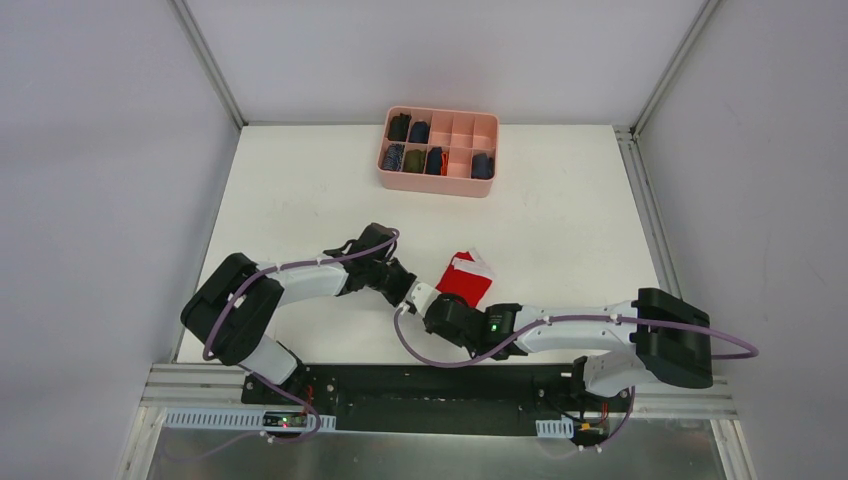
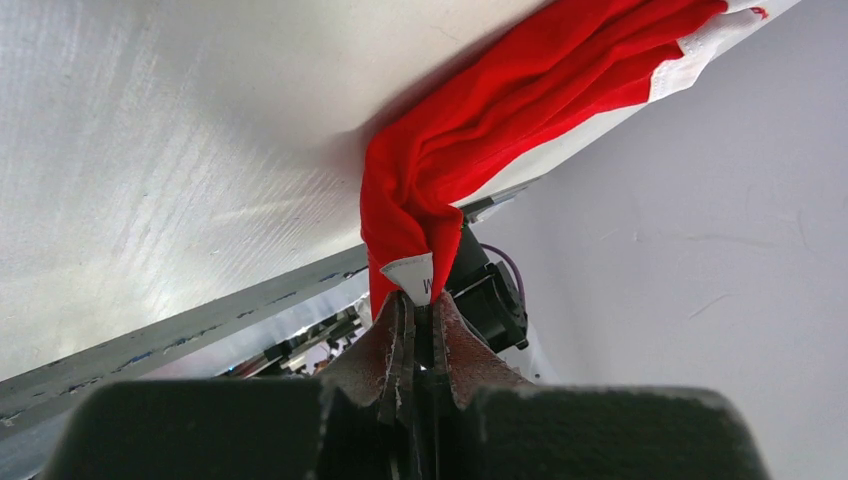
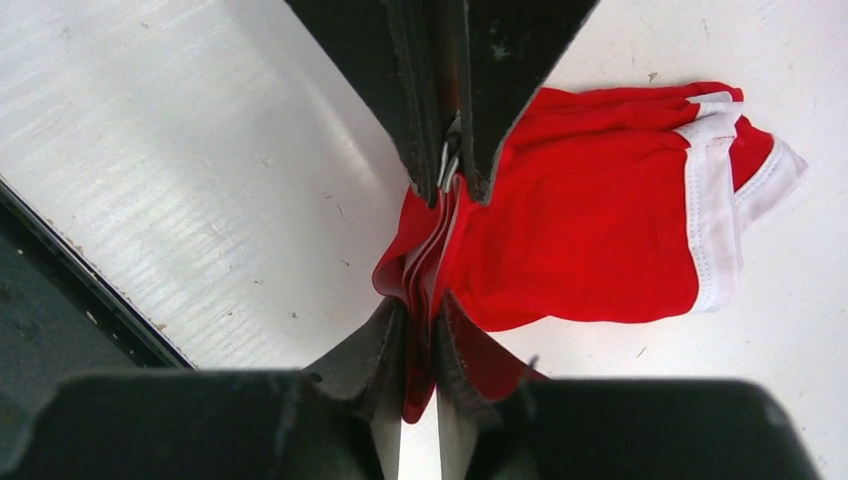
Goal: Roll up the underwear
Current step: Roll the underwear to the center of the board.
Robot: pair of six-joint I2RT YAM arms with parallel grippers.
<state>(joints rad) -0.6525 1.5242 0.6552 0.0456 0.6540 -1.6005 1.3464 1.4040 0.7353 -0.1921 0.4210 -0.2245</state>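
Bright red underwear [image 1: 466, 277] with a white band lies on a white table [image 1: 300, 200], in front of two robot arms that meet at its near-left edge. From above, both sets of fingertips are hidden under the wrists. The left wrist view shows the left gripper [image 2: 420, 303] pinched tight on a bunched red corner bearing a small white tag [image 2: 412, 277], whose print is cut off and unreadable; the rest of the cloth runs out of the picture at upper right. The right wrist view shows the right gripper [image 3: 421, 322] clamped on folded layers of the same edge, with the left gripper's fingers closed on it from the opposite side, almost tip to tip. At the table's far side stands a pink divided tray [image 1: 430, 186] holding dark rolled garments [image 1: 399, 128], too small to tell apart.
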